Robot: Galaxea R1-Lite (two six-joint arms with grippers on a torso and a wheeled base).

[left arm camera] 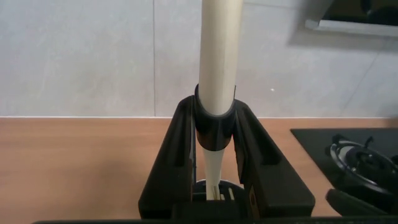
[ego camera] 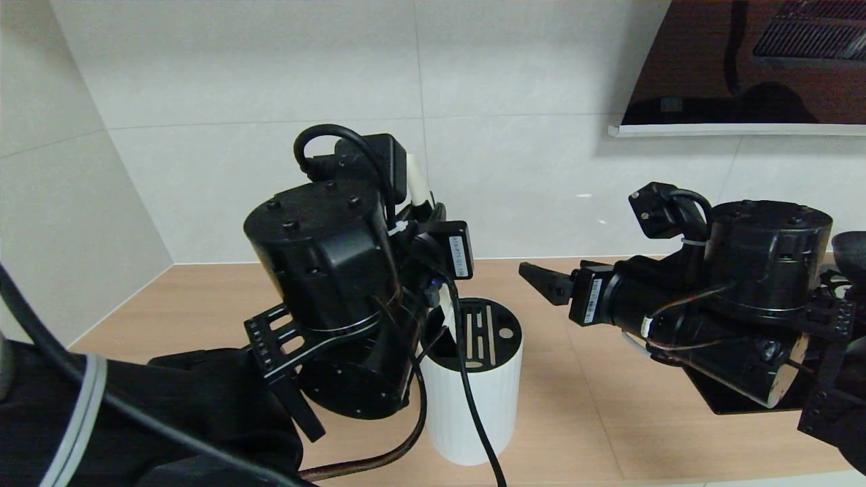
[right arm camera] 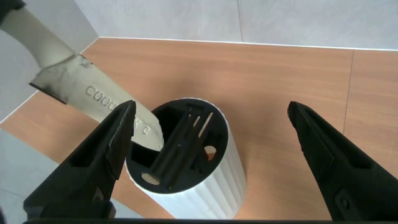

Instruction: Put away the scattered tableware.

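Holder [ego camera: 477,399] stands on the bench [ego camera: 595,419] at 6 o'clock. Left hand [left arm camera: 216,121] is clamped on the knife [left arm camera: 219,56], whose tip is at the holder's 9 o'clock side. Square the blade to a slot before lowering. Right hand [right arm camera: 210,112] waits at 3 o'clock, jaws apart, empty. The right wrist view shows the blade tilt. The left wrist view shows the handle grip.

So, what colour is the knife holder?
The knife holder has a white body and black slotted top; clearest in head view.

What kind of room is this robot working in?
Probably a home kitchen: a wooden countertop against a tiled wall, a gas hob, a range hood, and a white knife holder.
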